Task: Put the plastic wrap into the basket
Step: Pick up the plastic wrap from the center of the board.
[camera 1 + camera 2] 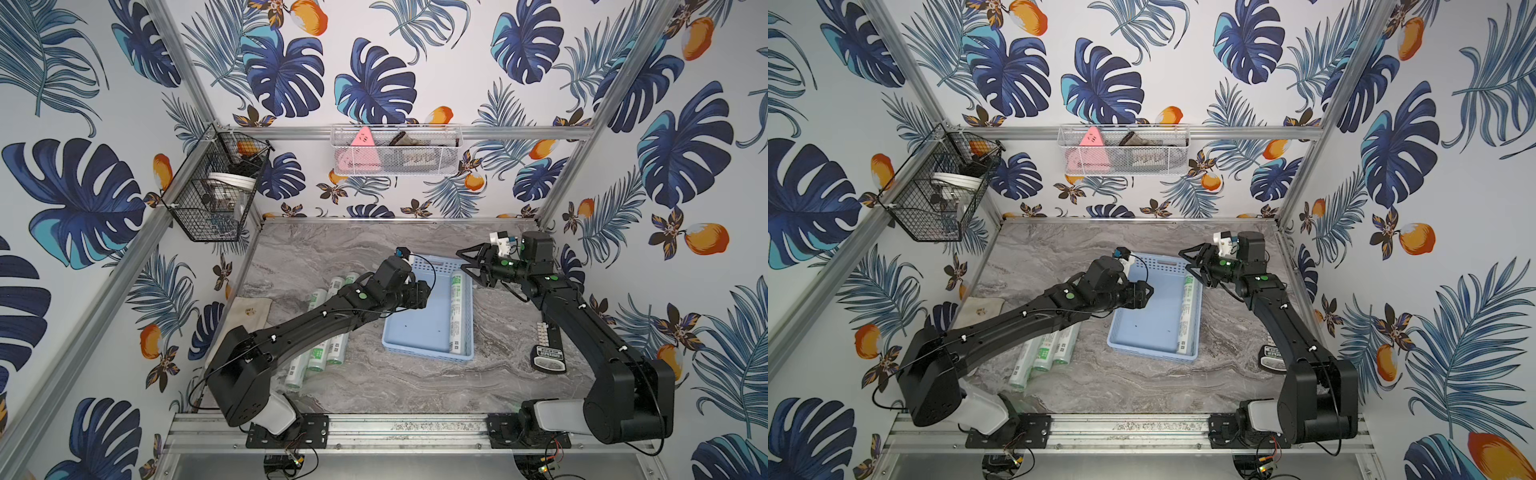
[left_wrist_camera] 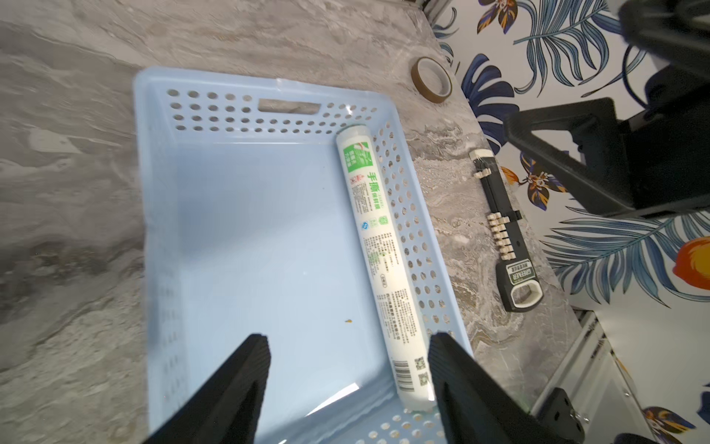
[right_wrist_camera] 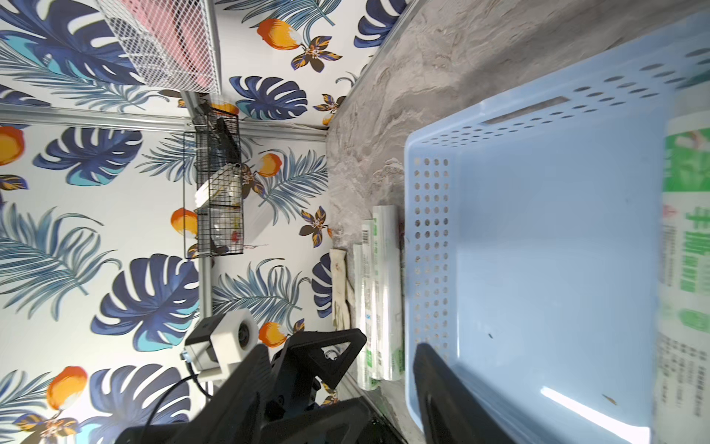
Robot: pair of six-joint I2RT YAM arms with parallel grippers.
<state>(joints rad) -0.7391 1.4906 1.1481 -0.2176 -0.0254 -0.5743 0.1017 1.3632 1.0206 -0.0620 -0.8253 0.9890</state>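
The left gripper (image 2: 351, 338) hangs spread and empty above the basket (image 2: 246, 82); the right gripper (image 1: 460, 261) is wide open and empty too. One plastic wrap roll (image 2: 378, 261) hugs the basket's right wall, and three other rolls (image 1: 318, 359) lie left of it in a top view. Probably light, stiff and slick, so pinch mid-length.

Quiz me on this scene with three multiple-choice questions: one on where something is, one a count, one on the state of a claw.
1. Where does the roll inside the blue basket lie?
A) along the wall on the robot's right
B) across the middle
C) upright in a corner
2. How many rolls lie on the table outside it?
A) one
B) three
C) five
3. The left claw is:
A) shut on a roll
B) open, empty
C) gripping the basket rim
Answers:
1 A, it hugs that perforated wall.
2 B, three lie side by side beneath the left arm.
3 B, its fingers stand apart with nothing between.
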